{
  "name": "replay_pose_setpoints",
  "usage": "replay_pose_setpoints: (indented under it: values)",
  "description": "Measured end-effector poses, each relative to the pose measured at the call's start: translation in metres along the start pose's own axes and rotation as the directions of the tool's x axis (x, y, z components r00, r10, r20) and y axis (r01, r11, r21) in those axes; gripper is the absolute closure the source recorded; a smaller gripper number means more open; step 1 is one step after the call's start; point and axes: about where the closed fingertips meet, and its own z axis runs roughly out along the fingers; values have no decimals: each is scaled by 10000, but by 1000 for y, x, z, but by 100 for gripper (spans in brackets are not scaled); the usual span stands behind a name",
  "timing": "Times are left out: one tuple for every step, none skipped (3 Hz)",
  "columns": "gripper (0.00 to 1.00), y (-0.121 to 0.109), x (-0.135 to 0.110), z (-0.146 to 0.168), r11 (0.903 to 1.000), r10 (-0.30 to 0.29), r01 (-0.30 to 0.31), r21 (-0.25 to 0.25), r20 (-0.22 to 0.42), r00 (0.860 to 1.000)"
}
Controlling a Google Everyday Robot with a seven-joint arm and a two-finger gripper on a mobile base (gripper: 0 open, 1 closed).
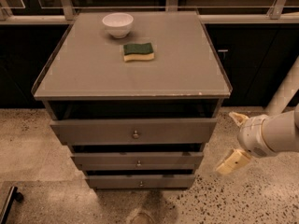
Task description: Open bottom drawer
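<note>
Hovering gripper (235, 141): mine, out to the right of the cabinet (212, 107), at about the height of the two upper drawers, touching nothing.
Fingers (232, 162): two cream-coloured ones, spread well apart, one above the other, both pointing left toward the cabinet's right side; nothing between them.
Bottom drawer (112, 181): lowest of the three grey-brown fronts, just above the floor, with a tiny round knob (140, 184) at its centre; it lies down and to the left of my gripper, apart from it.
Middle drawer (103, 160): directly above the bottom one, with a dark gap between the two fronts.
Top drawer (88, 131): widest-looking front, under the cabinet top.
Cabinet top (93, 78): flat grey surface carrying a white bowl (117, 24) near the back and a green-and-yellow sponge (138, 52) just in front of it, the two apart.
Floor (261, 199): speckled stone, below my gripper.
</note>
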Motion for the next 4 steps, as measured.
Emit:
replay_pose_setpoints:
  values:
    - [0, 0, 0, 0, 10000, -2, 2, 4, 1, 10000]
    - [0, -2, 6, 20, 9983, 491, -502, 304, 375, 9981]
    - [0, -4, 18, 59, 9869, 1430, -1516, 556, 1341, 9806]
    - [0, 0, 30, 98, 9709, 2211, -2341, 495, 1892, 9567]
